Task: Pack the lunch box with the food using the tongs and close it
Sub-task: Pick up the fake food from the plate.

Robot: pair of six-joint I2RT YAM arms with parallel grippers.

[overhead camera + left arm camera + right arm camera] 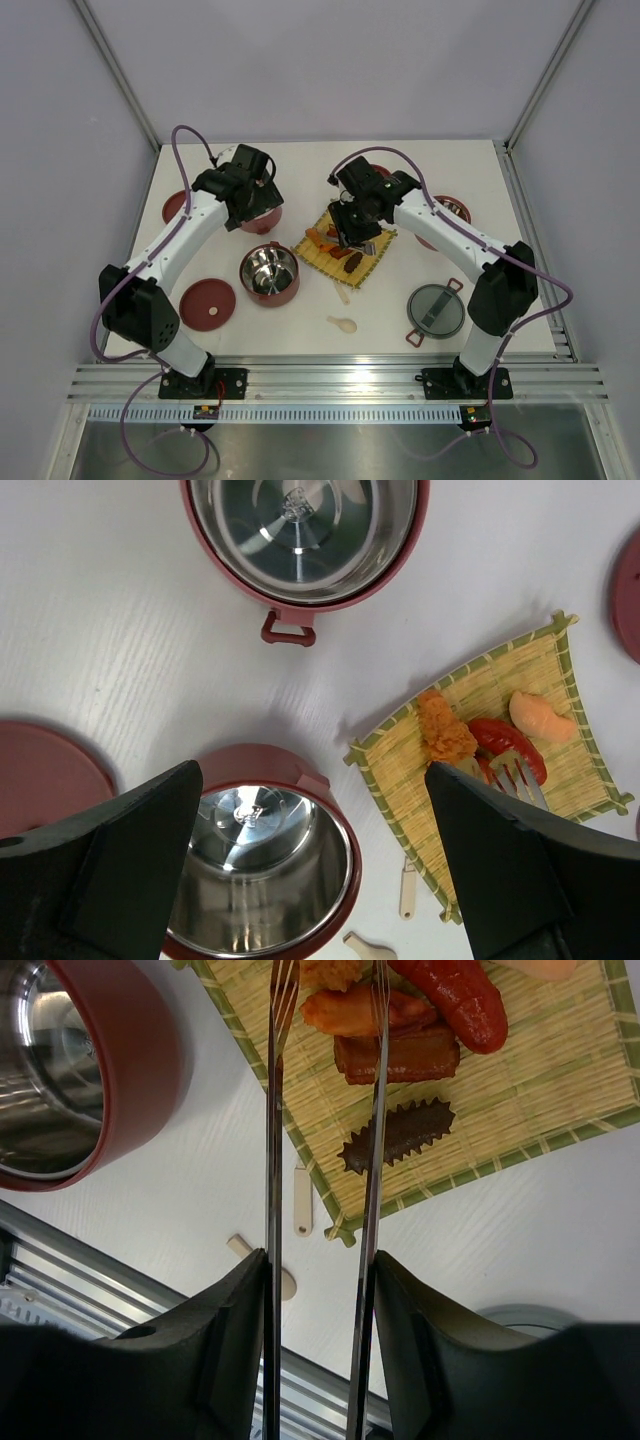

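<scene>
My right gripper is nearest the lens. Its black fingers are partly closed on the tongs, one slim silver arm lying along the inside of each finger. The tongs reach out over the yellow woven mat with their forked tips apart. One tip is over an orange piece, the other beside it near the mat's edge, and I cannot tell whether either touches. The food lies on that mat: the orange piece, a red sausage, a brown block and a dark jagged-edged bit. My left gripper stands spread wide and holds nothing, above an open tier of the lunch box. A second open tier stands left of the mat. The grey lid lies near my right base, and a red disc lid lies by my left arm.
</scene>
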